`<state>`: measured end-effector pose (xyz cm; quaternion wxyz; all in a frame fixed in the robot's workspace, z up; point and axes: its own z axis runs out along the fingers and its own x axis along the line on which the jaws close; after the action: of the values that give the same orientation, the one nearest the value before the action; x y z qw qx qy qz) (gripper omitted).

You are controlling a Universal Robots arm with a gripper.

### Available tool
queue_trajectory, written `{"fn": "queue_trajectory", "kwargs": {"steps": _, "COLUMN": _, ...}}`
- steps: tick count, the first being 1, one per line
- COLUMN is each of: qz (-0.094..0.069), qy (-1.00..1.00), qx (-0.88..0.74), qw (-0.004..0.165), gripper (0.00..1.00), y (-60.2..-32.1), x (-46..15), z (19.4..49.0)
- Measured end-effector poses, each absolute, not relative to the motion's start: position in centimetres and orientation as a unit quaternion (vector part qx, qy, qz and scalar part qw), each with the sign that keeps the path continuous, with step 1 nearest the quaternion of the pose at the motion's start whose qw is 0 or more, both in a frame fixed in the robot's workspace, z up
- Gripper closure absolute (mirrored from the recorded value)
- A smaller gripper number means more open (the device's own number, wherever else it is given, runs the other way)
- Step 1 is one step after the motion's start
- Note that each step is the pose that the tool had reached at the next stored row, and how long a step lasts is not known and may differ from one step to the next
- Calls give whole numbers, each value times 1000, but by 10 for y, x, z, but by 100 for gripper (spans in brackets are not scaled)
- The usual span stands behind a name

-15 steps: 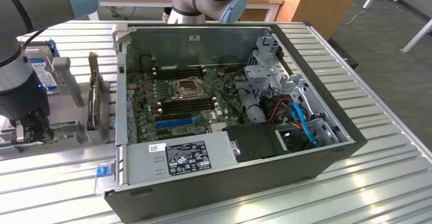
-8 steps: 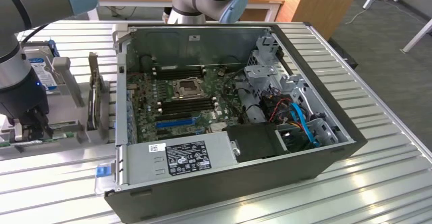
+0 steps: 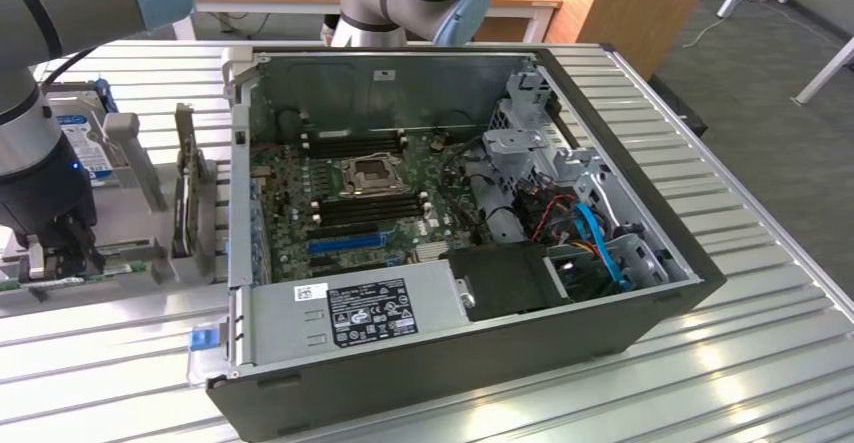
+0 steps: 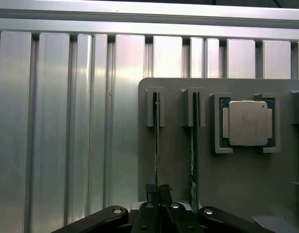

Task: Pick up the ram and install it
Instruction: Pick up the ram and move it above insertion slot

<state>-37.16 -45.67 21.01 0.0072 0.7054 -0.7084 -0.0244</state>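
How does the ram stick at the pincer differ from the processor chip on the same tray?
The ram stick is long and thin; the processor chip is squarish. The ram stick stands on edge in a slot, while the processor chip lies flat in its frame. The pincer is closed on the ram stick; the processor chip is untouched. Both sit on the grey tray.

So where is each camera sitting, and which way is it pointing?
Exterior view: off the arm, high up, looking down on the open computer case and slatted table; the arm shows at the exterior view's left.
Wrist view: on the wrist, looking down past the jaws at a memory stick in a grey holder.
Both show holder and table.
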Motion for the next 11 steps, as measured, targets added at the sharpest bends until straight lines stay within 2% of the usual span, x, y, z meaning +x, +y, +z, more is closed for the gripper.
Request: {"fn": "queue_trajectory", "kwargs": {"steps": 11, "qz": -25, "qy": -708, "qx": 705, "qw": 6, "gripper": 88, "y": -457, "x": -371, "z": 215}}
